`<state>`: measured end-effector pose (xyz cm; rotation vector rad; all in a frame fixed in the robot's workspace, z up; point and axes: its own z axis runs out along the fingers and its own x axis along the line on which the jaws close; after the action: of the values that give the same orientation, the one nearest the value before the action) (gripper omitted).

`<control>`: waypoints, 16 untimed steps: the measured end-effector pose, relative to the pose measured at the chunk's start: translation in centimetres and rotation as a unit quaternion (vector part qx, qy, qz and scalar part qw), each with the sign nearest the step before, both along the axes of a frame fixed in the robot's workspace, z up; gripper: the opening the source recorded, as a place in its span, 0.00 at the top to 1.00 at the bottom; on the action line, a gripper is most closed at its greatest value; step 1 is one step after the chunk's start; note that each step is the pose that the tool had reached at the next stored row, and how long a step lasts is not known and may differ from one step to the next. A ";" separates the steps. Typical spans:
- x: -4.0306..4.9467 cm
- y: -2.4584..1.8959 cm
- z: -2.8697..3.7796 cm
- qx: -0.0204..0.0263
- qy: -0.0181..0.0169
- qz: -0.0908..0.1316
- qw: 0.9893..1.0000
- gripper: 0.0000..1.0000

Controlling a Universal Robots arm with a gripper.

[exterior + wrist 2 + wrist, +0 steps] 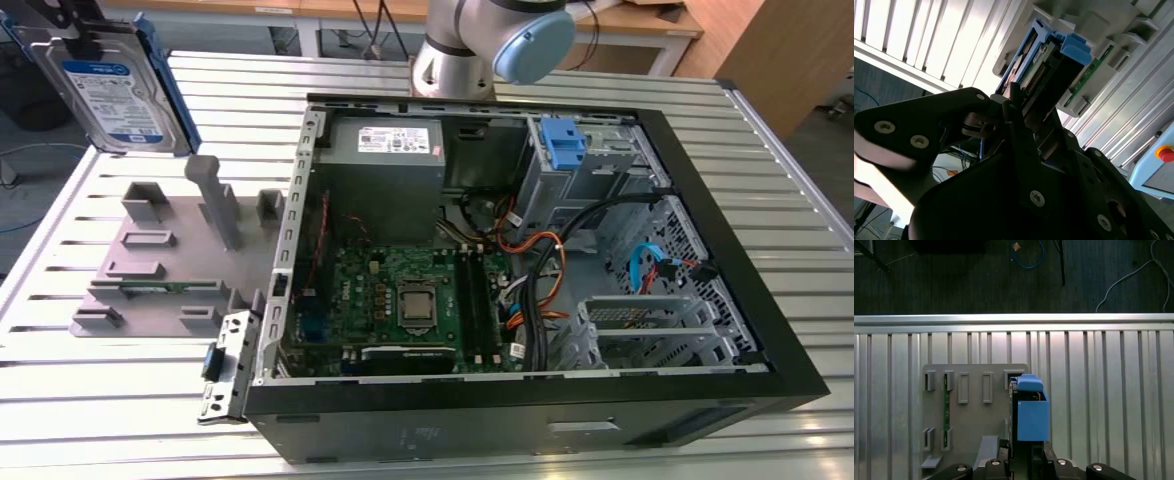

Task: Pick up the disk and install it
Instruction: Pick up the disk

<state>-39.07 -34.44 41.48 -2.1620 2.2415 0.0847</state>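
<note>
Flat silver disk in blue plastic carrier, judged stiff, dense and shock-sensitive, clamped at one end in black gripper, grey slotted fixture beneath.

We see the gripper cut off at the exterior view's top edge; in the second wrist view its body hides most of the disk.

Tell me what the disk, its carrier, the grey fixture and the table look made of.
Disk: bare silvery metal casing, paper-like label. Carrier: blue plastic, matte, moulded shape. Grey fixture: probably plastic, matte, uniformly grey, moulded or printed slots. Table: aluminium-like metal, satin sheen, ribbed slats.
</note>
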 end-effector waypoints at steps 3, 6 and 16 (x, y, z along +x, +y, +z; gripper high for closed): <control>0.00 0.00 0.02 0.000 0.000 0.000 1.000 0.65; 0.00 0.00 0.09 0.000 0.000 0.000 1.000 0.65; 0.00 0.00 0.49 0.000 0.000 0.000 1.000 0.65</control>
<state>-39.06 -34.44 41.97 -2.1621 2.2417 0.0848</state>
